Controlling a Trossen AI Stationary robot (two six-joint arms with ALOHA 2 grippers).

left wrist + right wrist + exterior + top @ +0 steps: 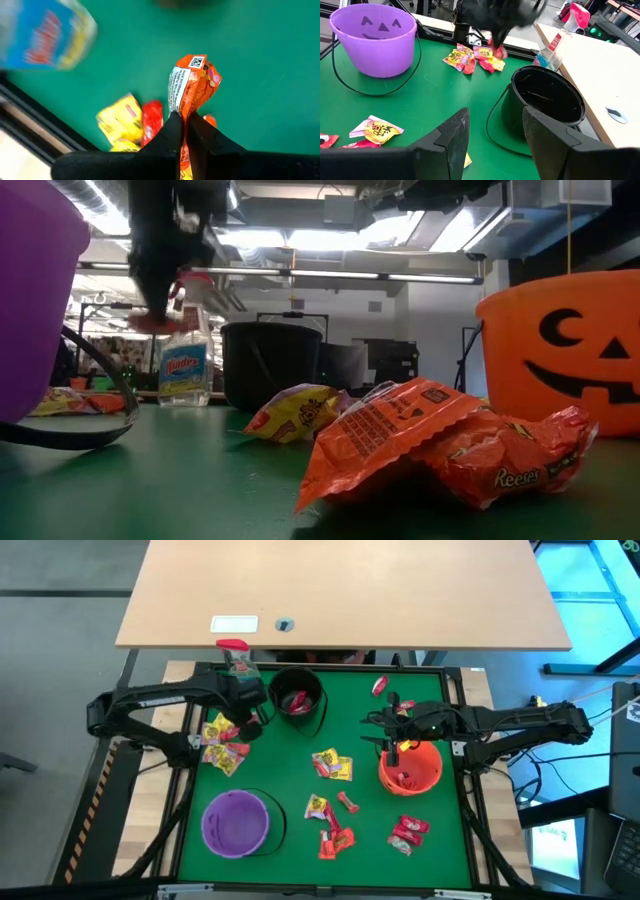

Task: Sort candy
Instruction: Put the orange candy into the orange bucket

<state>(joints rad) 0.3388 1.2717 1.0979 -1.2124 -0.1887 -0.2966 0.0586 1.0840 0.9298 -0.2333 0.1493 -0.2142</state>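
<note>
My left gripper [258,720] is shut on an orange-red candy packet [192,82], in the air between the black bucket [298,700] and a candy pile [225,740] at the table's left. The right wrist view shows this packet [496,50] below the left arm's fingers. My right gripper [492,135] is open and empty over the orange bucket's [410,768] far rim. Loose candy lies mid-table [330,766] and toward the near edge [335,838]. The purple bucket [236,823] stands near left. My left gripper pinches one end of the orange-red packet [184,116] between its two fingers [172,131]. The rest of the packet sticks out past the fingertips. The fingers come from above. The packet is lifted clear of the green table, as the low view [155,322] shows.
A clear spray bottle with a red top [236,655] stands at the far left, beside the black bucket. More packets lie at the near right [407,833] and far right [380,687]. A black frame [455,790] edges the green mat. A wooden table [340,590] stands beyond.
</note>
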